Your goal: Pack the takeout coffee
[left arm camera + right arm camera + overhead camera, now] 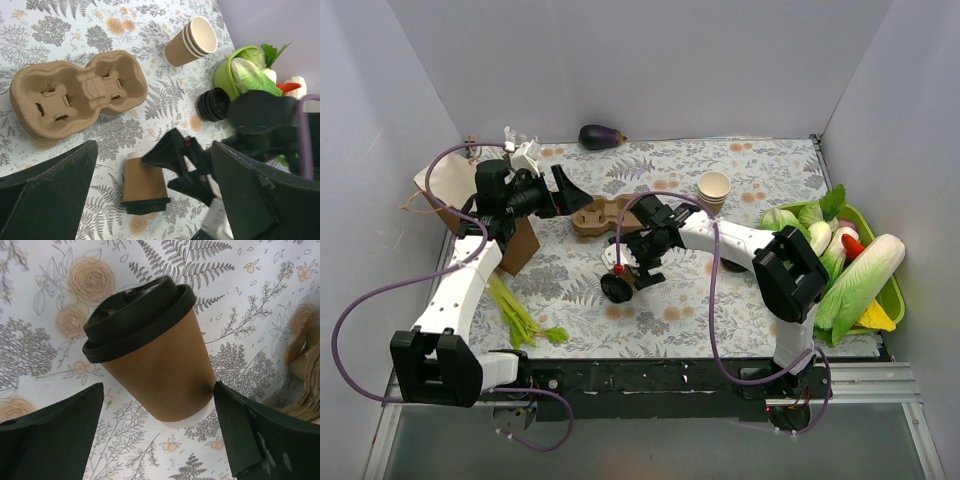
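Observation:
The takeout coffee [619, 284], a tan paper cup with a black lid, lies on its side on the patterned table. My right gripper [632, 262] is open around it. In the right wrist view the cup [155, 365] lies between the fingers of the right gripper [159, 387]; the right finger [240, 430] touches its base and the left finger stands apart. My left gripper [560, 198] is open and empty by the brown paper bag [520, 248] at the left. In the left wrist view the left gripper [155, 147] looks down on the cup [144, 186] and the right gripper's fingers.
A pulp cup carrier [600, 217] lies behind the cup. A stack of lidless cups [713, 190] stands at the back right, with black lids [215, 104] beside it. A green basket [893, 290] of vegetables is at the right. Celery [520, 315] lies front left, an eggplant [600, 136] at the back.

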